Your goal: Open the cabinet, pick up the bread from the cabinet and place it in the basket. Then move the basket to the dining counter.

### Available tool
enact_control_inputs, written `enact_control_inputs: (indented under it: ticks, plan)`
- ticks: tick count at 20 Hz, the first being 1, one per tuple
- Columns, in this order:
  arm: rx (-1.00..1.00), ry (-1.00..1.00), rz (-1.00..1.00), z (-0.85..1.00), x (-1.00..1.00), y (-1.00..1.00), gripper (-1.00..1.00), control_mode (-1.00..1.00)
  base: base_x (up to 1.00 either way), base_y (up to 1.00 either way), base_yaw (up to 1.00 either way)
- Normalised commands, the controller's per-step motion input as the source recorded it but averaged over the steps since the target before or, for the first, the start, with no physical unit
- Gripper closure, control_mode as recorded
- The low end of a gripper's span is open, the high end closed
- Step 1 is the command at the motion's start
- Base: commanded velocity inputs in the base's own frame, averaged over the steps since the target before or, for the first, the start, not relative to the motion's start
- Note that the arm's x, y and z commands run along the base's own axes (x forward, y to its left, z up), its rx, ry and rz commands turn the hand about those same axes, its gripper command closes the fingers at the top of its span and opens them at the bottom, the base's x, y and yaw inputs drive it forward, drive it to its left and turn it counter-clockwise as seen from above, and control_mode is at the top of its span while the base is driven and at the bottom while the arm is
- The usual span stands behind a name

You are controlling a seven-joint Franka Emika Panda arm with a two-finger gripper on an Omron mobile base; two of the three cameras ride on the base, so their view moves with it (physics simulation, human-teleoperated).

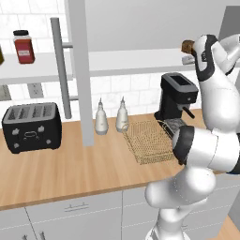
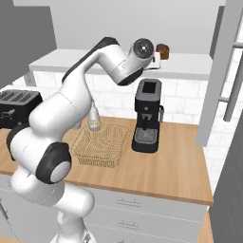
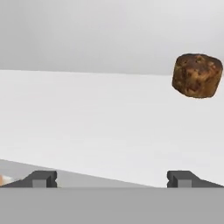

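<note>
The bread [image 2: 163,51] sits on the inner shelf [image 2: 190,66] of the open cabinet [image 1: 78,70], above the coffee machine [image 2: 146,115]; the basket [image 2: 100,145] lies on the worktop [image 2: 175,171] just left of that machine; the toaster [image 1: 32,127] stands further left.

I can read no text, brand or number anywhere, not even on the red jar's [image 1: 24,47] label.

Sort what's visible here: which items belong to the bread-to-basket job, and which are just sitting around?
Job:
- cabinet, door open
- bread on its shelf
- basket on the worktop
- gripper, open, facing the bread

Lying about:
- toaster
- coffee machine
- two bottles
- red jar
</note>
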Motion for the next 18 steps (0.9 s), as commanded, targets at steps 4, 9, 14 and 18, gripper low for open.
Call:
enact_control_inputs:
  ticks: [4,9,14,18]
  plan:
    - [0.0,0.1,0.0,0.2,0.01,0.0,-1.0,-1.0,0.0,0.0,0.0]
    - [0.0,0.02,0.0,0.0,0.11,-0.02,-1.0,1.0,0.25,-0.18,0.0]
    - [0.0,0.0,0.0,0.0,0.0,0.0,-1.0,1.0,0.67,-0.75,-0.05]
    - [0.0,0.0,0.0,0.0,0.0,0.0,-1.0,1.0,0.48,-0.54,-0.05]
